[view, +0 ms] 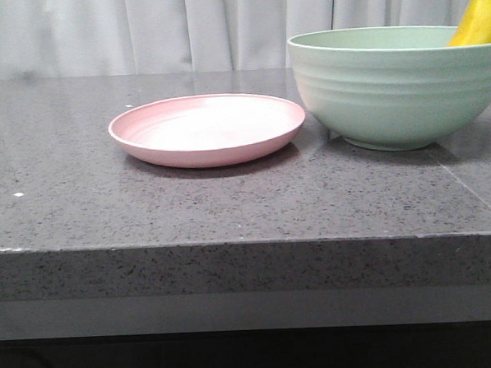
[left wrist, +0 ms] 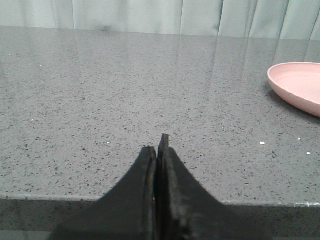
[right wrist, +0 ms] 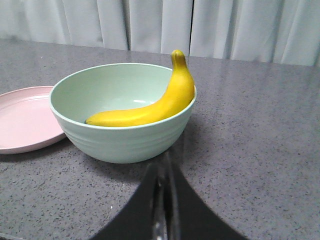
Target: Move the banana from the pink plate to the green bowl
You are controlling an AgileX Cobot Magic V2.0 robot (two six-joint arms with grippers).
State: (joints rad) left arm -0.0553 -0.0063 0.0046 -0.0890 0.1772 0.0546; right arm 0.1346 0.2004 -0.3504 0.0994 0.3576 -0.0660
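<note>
The yellow banana (right wrist: 155, 105) lies inside the pale green bowl (right wrist: 125, 135), its stem end leaning up over the rim; the front view shows only that end (view: 480, 15) above the bowl (view: 393, 90). The pink plate (view: 208, 128) sits bare to the left of the bowl; it also shows in the right wrist view (right wrist: 22, 120) and the left wrist view (left wrist: 297, 85). My right gripper (right wrist: 165, 162) is shut and empty, held high above the counter, well back from the bowl. My left gripper (left wrist: 159, 145) is shut and empty over bare counter, left of the plate. Neither gripper shows in the front view.
The grey speckled counter (view: 230, 209) has a front edge close to the camera. A white curtain (view: 179, 22) hangs behind the counter. The bowl stands near the counter's right side.
</note>
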